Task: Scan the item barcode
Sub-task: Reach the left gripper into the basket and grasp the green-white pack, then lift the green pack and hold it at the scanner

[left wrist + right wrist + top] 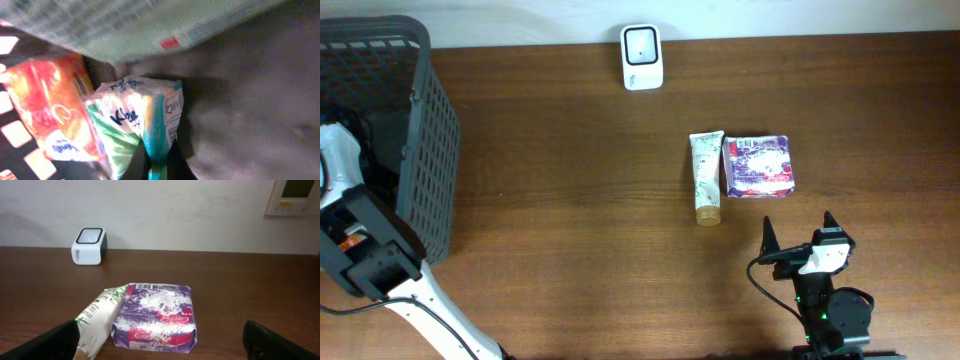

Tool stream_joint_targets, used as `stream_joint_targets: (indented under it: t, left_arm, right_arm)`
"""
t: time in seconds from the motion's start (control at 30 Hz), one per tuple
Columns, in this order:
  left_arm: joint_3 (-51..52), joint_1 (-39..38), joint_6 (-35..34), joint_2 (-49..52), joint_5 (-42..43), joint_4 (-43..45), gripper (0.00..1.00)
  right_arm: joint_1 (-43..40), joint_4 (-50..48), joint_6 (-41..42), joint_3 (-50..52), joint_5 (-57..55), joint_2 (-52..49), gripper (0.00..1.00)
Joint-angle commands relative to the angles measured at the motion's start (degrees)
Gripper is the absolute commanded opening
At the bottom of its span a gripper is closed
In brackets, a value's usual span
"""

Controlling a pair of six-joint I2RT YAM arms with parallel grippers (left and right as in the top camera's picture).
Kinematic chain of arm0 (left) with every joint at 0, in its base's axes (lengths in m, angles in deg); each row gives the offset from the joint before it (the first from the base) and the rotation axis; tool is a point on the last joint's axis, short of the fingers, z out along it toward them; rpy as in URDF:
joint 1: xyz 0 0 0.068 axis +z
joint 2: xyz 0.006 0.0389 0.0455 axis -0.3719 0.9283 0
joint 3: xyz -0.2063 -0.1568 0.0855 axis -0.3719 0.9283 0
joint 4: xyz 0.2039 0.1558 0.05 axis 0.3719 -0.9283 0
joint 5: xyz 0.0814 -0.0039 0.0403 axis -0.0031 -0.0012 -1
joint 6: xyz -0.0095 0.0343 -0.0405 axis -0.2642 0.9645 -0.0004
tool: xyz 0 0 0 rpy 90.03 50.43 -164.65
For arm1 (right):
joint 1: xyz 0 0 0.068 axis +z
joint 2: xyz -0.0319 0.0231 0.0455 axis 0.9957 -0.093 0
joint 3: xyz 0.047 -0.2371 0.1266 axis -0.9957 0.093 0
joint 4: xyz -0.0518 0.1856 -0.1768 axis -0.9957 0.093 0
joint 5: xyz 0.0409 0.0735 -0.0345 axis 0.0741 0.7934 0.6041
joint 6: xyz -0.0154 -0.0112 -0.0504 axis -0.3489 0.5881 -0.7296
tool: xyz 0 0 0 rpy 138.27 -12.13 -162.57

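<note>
The left arm reaches down into the dark mesh basket (432, 150) at the left end of the bench (570, 210). Its wrist view shows the left tool (159, 159) closed tight, the dark fingers pinching the near edge of a green-and-white tissue pack (142, 122) with blue lettering and a teal side. That pack lies on the basket's grey floor. An orange packet (52, 107) sits against its left side and a large pale green package (125, 27) lies across the top of the view (its print is too blurred to read).

The scanner (642, 57), a small white box with a dark window, stands at the far edge of the bench, well apart from the basket.

On the right half of the bench a cream tube (706, 178) lies lengthwise beside a purple pack (758, 166), the two touching or nearly so. The right tool (798, 224) hovers near these two, on the side closer to the robot, with its fingers spread wide and nothing between them.
</note>
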Motion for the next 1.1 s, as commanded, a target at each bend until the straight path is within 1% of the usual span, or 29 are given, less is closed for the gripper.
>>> stream_joint_targets:
  t: [0.0, 0.1, 0.17, 0.27, 0.33, 0.4, 0.47, 0.63, 0.73, 0.77, 0.83, 0.87, 0.9, 1.0, 1.07]
  left_arm:
    - [-5.9, 0.0, 1.1, -0.7, 8.6, -3.0, 0.0]
    - [-16.1, -0.3, 1.1, -3.5, 13.3, -6.9, 0.0]
    - [-23.8, -0.5, 1.1, -5.9, 18.6, -9.0, 0.0]
    - [-33.3, -0.6, 1.9, -9.3, 30.3, -10.2, 0.0]
    - [-37.3, -0.7, 2.4, -12.6, 39.5, -9.8, 0.0]
    - [-38.4, -1.2, 2.5, -15.2, 43.2, -8.9, 0.0]
    - [-38.6, -3.2, 5.9, -18.6, 47.3, -6.3, 0.0]
    - [-38.6, -11.0, 6.2, -21.9, 48.2, -5.8, 0.0]
    - [-38.6, -17.2, 13.2, -21.9, 48.7, -5.5, 0.0]
    - [-38.6, -21.3, 18.1, -21.9, 48.7, -4.9, 0.0]
    - [-38.6, -25.5, 22.5, -21.9, 48.6, -4.1, 0.0]
    - [-38.6, -28.8, 26.0, -21.9, 48.5, -3.8, 0.0]
    - [-38.6, -30.8, 27.9, -21.9, 48.5, -3.8, 0.0]
    - [-38.6, -34.6, 28.4, -21.9, 44.2, -3.8, 0.0]
    - [-38.6, -35.9, 32.2, -21.9, 43.5, -3.9, 0.0]
  right_arm:
    - [-0.4, 0.2, 0.0, 0.5, -0.3, 0.3, 0.99]
    - [-0.4, 0.2, 0.0, 0.5, -0.3, 0.3, 0.99]
    - [-0.4, 0.2, 0.0, 0.5, -0.3, 0.3, 0.99]
    - [-0.4, 0.2, 0.0, 0.5, -0.3, 0.3, 0.98]
    - [-0.4, 0.2, 0.0, 0.5, -0.3, 0.3, 0.99]
    - [-0.4, 0.2, 0.0, 0.5, -0.3, 0.3, 0.99]
    - [-0.4, 0.2, 0.0, 0.5, -0.3, 0.3, 0.99]
    - [-0.4, 0.2, 0.0, 0.5, -0.3, 0.3, 0.99]
    - [-0.4, 0.2, 0.0, 0.5, -0.3, 0.3, 0.99]
    - [-0.4, 0.2, 0.0, 0.5, -0.3, 0.3, 0.99]
    - [-0.4, 0.2, 0.0, 0.5, -0.3, 0.3, 0.98]
    - [-0.4, 0.2, 0.0, 0.5, -0.3, 0.3, 0.99]
    - [-0.4, 0.2, 0.0, 0.5, -0.3, 0.3, 0.99]
    - [-0.4, 0.2, 0.0, 0.5, -0.3, 0.3, 0.99]
    - [-0.4, 0.2, 0.0, 0.5, -0.3, 0.3, 0.99]
